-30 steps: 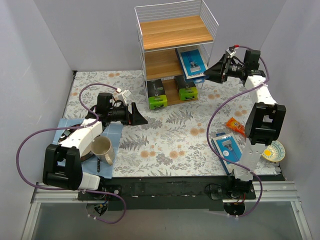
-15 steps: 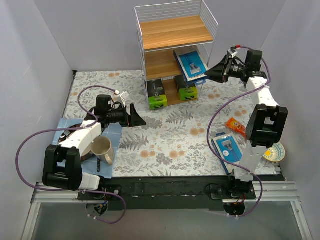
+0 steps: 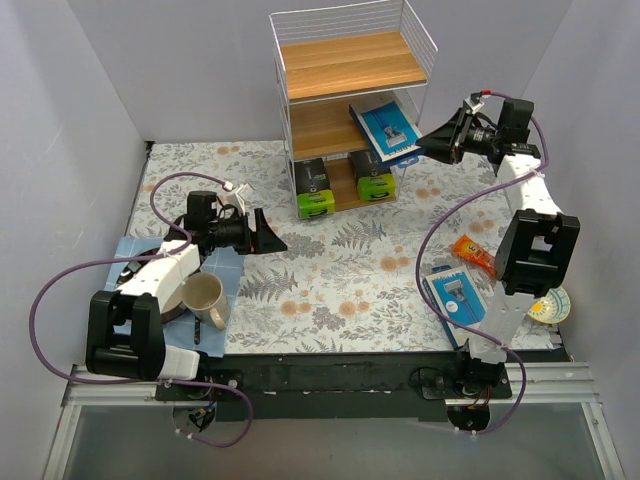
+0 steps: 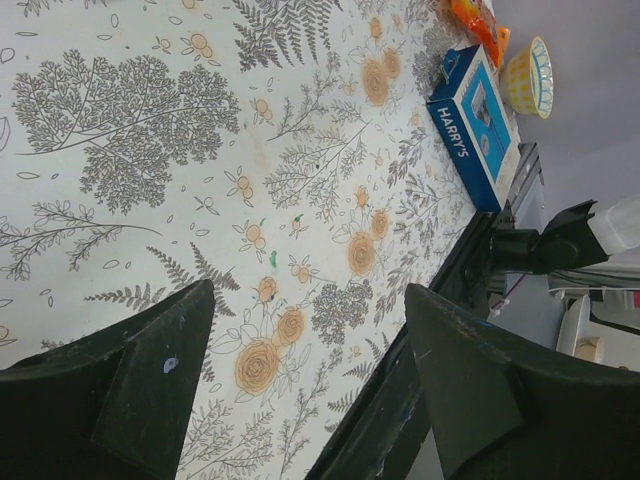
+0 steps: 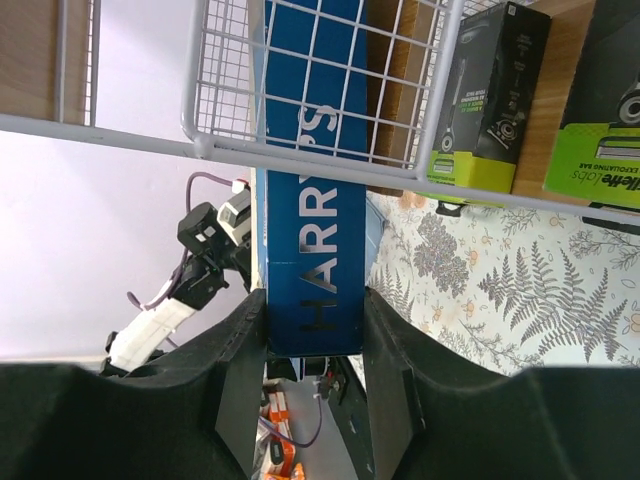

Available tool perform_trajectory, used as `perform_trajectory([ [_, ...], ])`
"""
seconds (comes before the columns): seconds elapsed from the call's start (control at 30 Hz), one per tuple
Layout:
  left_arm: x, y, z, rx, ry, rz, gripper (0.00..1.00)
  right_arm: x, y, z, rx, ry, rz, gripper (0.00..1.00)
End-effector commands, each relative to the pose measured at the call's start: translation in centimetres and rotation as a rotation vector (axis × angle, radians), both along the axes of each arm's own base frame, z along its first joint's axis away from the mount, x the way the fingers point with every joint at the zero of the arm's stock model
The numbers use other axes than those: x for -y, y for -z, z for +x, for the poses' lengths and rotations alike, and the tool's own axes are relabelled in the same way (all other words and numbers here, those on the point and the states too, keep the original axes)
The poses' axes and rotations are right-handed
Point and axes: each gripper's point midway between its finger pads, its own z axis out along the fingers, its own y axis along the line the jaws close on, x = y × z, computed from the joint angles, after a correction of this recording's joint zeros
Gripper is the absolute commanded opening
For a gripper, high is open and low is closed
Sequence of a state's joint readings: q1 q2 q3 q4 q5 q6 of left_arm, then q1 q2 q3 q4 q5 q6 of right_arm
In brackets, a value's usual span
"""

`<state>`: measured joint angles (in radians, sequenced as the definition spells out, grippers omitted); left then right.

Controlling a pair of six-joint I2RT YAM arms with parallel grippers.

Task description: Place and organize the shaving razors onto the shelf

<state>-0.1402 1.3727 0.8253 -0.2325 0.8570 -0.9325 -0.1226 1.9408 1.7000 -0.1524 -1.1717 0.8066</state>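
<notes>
Right gripper (image 3: 428, 141) (image 5: 312, 322) sits at 2 o'clock on the table, fingers clamped on the end of one razor pack (image 3: 387, 127) (image 5: 310, 225). That pack is partway into the middle tier of the shelf (image 3: 350, 62) (image 5: 203, 142) from its right side, tilted, with the near end sticking out past the wire. The shelf stands at 12 o'clock. We see the second razor pack (image 3: 455, 295) (image 4: 478, 118) flat on the floral cloth at 4 o'clock, by the right arm base and free of both grippers. An orange packet (image 3: 470, 250) (image 4: 476, 16) lies just beyond it. Left gripper (image 3: 274, 240) (image 4: 310, 296) hovers at 9 o'clock, jaws spread wide, holding nothing. Two green-and-black boxes (image 3: 315, 190) fill the bottom tier.
</notes>
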Motion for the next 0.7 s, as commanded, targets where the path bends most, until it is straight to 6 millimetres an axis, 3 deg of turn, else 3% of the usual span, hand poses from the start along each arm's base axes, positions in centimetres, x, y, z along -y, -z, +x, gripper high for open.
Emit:
perform_trajectory([
  [0.0, -0.8, -1.0, 0.4, 0.058, -0.001, 0.023, 0.76, 1.6, -2.8, -0.5, 0.081, 0.051, -0.005, 0.37],
  [0.27, -1.3, -0.7, 0.9, 0.070, 0.005, 0.061, 0.76, 1.6, -2.4, -2.0, 0.017, 0.099, -0.001, 0.40],
  [0.33, -1.5, -0.5, 1.1, 0.065, -0.003, 0.075, 0.80, 1.5, -2.2, -2.1, -0.003, 0.110, -0.004, 0.44],
  [0.5, -1.2, -1.0, 1.2, 0.085, 0.029, 0.065, 0.77, 0.3, -2.5, -2.3, -0.005, 0.103, -0.010, 0.46],
  [0.57, -1.1, -1.2, 1.1, 0.098, 0.047, 0.060, 0.52, 0.2, -2.9, -1.8, 0.016, 0.104, -0.010, 0.45],
  [0.63, -1.2, -1.8, 1.5, 0.118, 0.043, 0.069, 0.00, 0.3, -3.1, -1.3, 0.026, 0.111, -0.014, 0.45],
  [0.67, -1.2, -2.0, 1.5, 0.128, 0.048, 0.077, 0.00, 0.4, -3.0, -1.0, 0.037, 0.110, -0.014, 0.44],
])
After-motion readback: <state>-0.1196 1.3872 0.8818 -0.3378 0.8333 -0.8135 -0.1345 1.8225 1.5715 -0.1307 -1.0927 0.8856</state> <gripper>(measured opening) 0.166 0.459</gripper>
